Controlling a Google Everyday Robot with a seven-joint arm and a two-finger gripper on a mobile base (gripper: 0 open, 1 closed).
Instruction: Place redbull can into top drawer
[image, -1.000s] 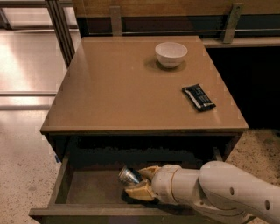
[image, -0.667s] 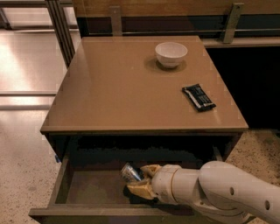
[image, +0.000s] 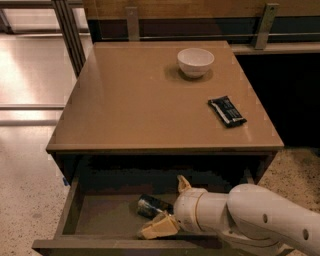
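The redbull can (image: 151, 205) lies on its side on the bottom of the top drawer (image: 100, 215), which is pulled out below the tabletop. My gripper (image: 171, 206) is inside the drawer, just right of the can. Its fingers are spread wide: one fingertip (image: 182, 183) points up behind the can, and the other (image: 159, 227) lies in front of it near the drawer's front edge. The fingers do not press on the can. My white arm (image: 260, 215) reaches in from the lower right.
A white bowl (image: 195, 61) stands at the back of the brown tabletop (image: 140, 100). A flat black snack packet (image: 227, 111) lies near its right edge. A metal rail post (image: 67, 30) stands at the back left. Pale floor (image: 25, 165) lies to the left.
The fingers have spread apart off the can. The can has dropped slightly and now rests on the drawer bottom. The arm has stayed in about the same place.
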